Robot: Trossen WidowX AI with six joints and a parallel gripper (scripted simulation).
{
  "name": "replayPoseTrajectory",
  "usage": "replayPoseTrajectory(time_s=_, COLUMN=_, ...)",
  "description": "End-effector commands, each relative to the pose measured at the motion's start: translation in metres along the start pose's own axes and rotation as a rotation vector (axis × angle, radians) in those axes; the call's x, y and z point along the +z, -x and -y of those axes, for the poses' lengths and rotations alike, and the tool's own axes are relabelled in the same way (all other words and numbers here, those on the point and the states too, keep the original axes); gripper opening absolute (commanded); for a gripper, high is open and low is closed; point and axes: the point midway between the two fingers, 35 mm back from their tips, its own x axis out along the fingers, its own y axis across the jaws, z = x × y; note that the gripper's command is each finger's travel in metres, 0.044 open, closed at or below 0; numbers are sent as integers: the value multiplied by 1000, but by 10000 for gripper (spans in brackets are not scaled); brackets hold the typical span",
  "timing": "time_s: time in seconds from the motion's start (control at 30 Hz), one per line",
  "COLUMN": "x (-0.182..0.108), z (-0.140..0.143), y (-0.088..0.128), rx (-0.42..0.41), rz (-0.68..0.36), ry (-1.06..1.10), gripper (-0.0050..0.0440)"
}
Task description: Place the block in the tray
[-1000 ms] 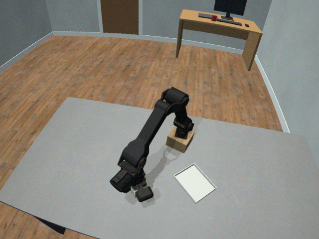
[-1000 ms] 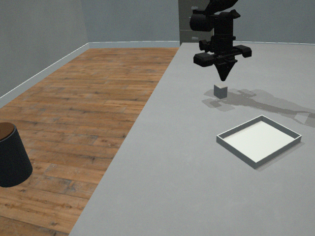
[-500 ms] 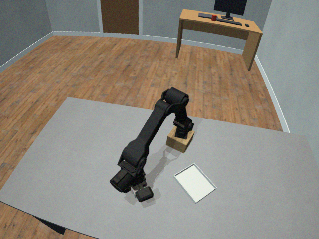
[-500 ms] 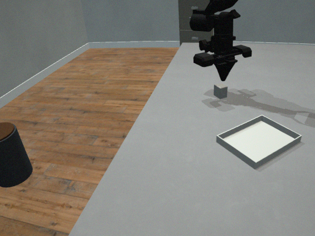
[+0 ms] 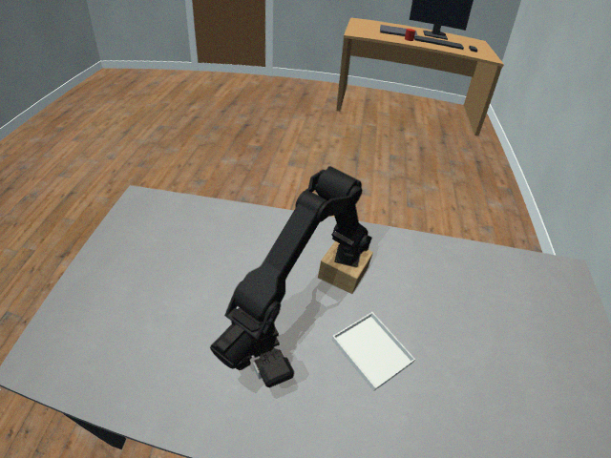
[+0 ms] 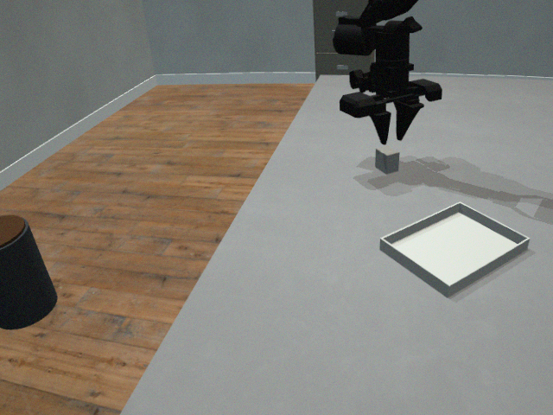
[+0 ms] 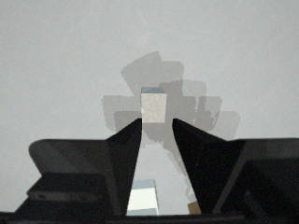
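A small grey block (image 6: 386,161) stands on the grey table, to the left of the white tray (image 6: 454,246). My gripper (image 6: 392,137) hangs just above the block, pointing down, with its fingers partly open and nothing between them. In the wrist view the block (image 7: 153,105) shows beyond the gap between the two fingertips. In the top view the gripper (image 5: 270,368) covers most of the block near the table's front, and the tray (image 5: 373,349) lies to its right.
The arm's base stands on a wooden pedestal (image 5: 345,270) at the middle of the table. A dark round bin (image 6: 20,274) stands on the wooden floor left of the table. A desk with a monitor (image 5: 419,47) is at the far wall.
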Motion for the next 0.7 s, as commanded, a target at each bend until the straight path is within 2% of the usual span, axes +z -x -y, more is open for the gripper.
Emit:
replayPoseTrajectory(time_s=0.0, x=4, z=-2, y=11, rx=12, rz=30, ry=-1, gripper=227)
replayPoseTrajectory(time_s=0.67, x=5, z=-2, y=1, rx=12, rz=30, ry=-1, gripper=227)
